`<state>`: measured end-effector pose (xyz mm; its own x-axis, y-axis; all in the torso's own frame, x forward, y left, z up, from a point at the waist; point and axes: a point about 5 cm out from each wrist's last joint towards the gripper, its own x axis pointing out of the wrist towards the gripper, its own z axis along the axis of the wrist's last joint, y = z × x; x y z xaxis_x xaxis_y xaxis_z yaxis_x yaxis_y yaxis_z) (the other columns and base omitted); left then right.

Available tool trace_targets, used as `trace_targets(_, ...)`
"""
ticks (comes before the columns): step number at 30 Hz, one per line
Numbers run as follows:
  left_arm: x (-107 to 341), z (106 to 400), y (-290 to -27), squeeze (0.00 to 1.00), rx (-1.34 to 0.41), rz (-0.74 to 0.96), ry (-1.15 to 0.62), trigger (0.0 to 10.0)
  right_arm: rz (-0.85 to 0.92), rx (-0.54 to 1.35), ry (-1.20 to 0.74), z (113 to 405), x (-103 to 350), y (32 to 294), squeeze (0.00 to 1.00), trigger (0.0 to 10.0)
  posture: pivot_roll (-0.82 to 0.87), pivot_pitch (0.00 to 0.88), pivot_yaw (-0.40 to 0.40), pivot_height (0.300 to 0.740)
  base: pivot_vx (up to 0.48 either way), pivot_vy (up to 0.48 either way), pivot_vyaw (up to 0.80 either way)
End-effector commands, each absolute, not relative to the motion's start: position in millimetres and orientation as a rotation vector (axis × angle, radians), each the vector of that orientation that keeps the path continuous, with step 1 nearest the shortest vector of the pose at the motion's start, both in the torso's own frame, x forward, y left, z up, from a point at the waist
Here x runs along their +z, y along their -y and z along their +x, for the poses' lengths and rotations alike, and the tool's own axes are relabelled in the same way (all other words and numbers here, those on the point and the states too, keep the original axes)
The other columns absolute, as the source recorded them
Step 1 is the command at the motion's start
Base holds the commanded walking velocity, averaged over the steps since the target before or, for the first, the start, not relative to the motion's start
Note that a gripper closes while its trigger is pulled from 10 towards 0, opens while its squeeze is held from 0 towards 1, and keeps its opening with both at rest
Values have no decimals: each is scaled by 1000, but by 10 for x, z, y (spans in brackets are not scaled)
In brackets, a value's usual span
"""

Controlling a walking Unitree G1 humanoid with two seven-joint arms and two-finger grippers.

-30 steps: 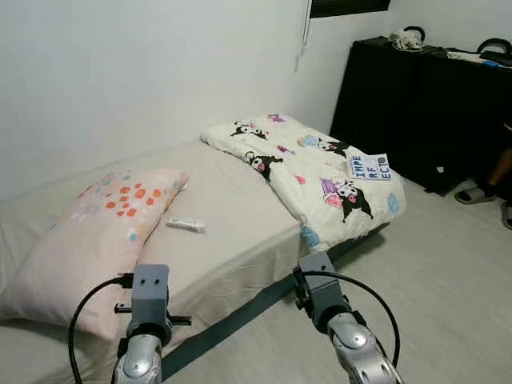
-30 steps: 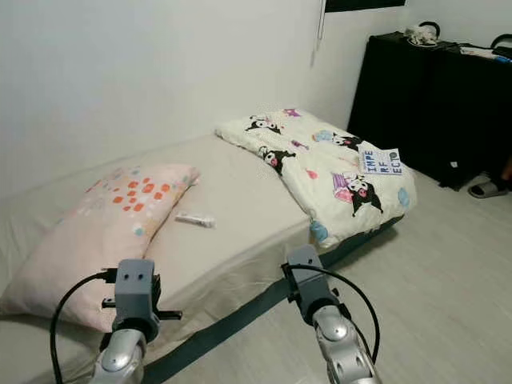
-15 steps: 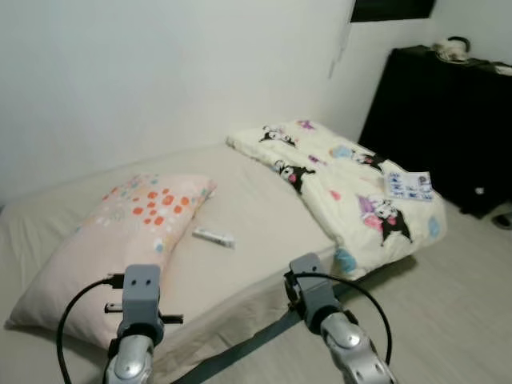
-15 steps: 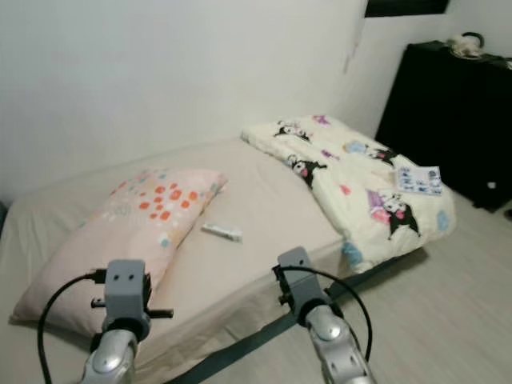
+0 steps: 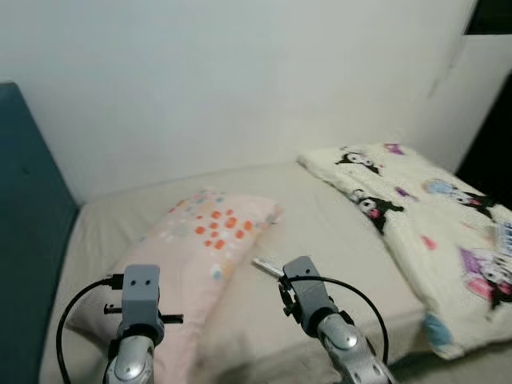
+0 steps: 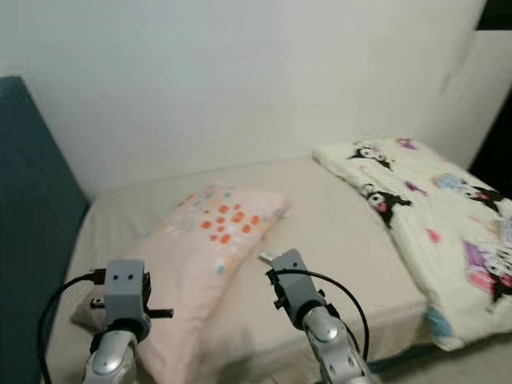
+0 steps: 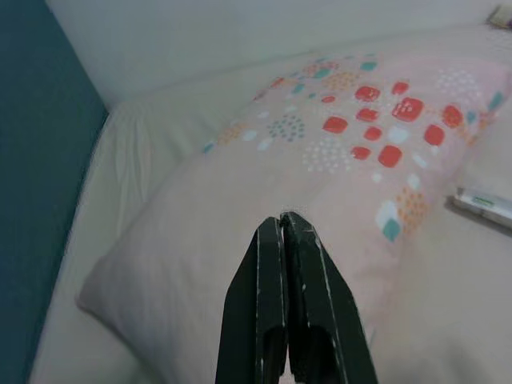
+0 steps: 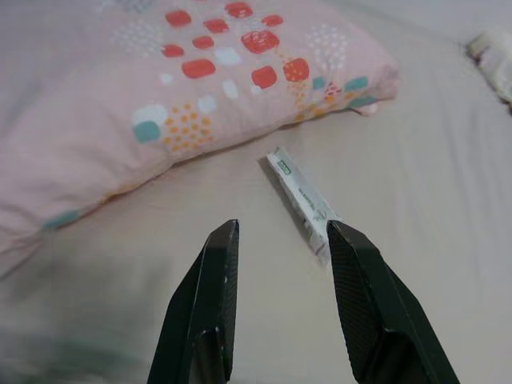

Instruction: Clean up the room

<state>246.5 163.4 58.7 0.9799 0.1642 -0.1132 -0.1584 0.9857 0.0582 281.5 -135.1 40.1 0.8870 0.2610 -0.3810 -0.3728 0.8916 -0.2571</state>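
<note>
A small white tube (image 8: 304, 200) lies on the beige sheet beside a pink pillow (image 5: 210, 240) with orange dots. My right gripper (image 8: 283, 229) is open and hovers just short of the tube, which lies beyond the gap between its fingers. Over the pillow's near half, my left gripper (image 7: 282, 222) is shut and holds nothing. In the left eye view the tube (image 5: 266, 265) peeks out just left of my right wrist.
The bed (image 5: 336, 232) runs across the view. A cream blanket (image 5: 436, 216) with cartoon prints covers its right end and hangs over the near edge. A dark blue headboard (image 5: 24, 240) stands at the left, a white wall behind.
The camera has swung left and come closer to the bed: the black cabinet and floor have mostly gone from view and the blue headboard has come in. Both arms keep their pose.
</note>
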Motion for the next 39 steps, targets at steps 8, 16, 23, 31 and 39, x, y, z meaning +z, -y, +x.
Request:
trace_targets(8, 556, 2431, -1693, 0, 222, 33, -137, 10000, -322, 352, -356, 2808, 379, 1349, 0, 10000, -106, 0, -28, 740, 0, 0, 0)
trace_targets(16, 554, 2434, -1699, 0, 225, 35, -140, 10000, -325, 351, -352, 2809, 384, 1345, 0, 10000, -107, 0, -28, 740, 0, 0, 0)
trace_targets(23, 555, 2451, -1648, 0, 197, 38, -143, 10000, -318, 328, -350, 2818, 389, 1373, 0, 10000, -112, 0, -22, 740, 0, 0, 0)
trace_targets(31, 554, 2481, -1623, 0, 181, 84, -154, 10000, -320, 316, -350, 2822, 391, 1386, 0, 10000, -113, 0, -19, 740, 0, -240, 0)
trace_targets(39, 515, 2479, -1625, 0, 200, 45, -187, 10000, -327, 226, -362, 2885, 407, 1491, 0, 10000, -112, 0, -20, 740, 0, -120, 0)
